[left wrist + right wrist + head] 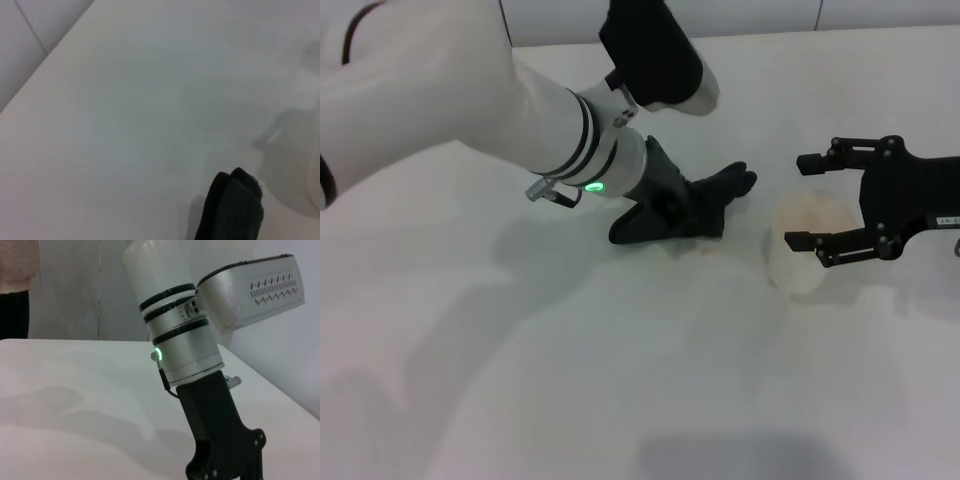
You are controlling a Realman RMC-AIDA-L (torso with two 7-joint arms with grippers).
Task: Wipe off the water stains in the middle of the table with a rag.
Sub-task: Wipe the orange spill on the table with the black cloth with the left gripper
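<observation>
The black rag [705,200] lies on the white table [520,380] near its middle, its finger-like points reaching toward the right. My left gripper [658,205] comes down at a slant from the upper left and is shut on the rag, pressing it onto the tabletop. A corner of the rag [232,212] shows in the left wrist view. The water stains show faintly just beside the rag. My right gripper [795,200] hovers open at the right, one finger over the rim of a paper cup [805,260]. The left wrist and the top of its gripper show in the right wrist view.
The paper cup stands just right of the rag, between the two grippers. The left forearm [470,90] spans the upper left of the table. A wall and the table's far edge [45,52] lie beyond.
</observation>
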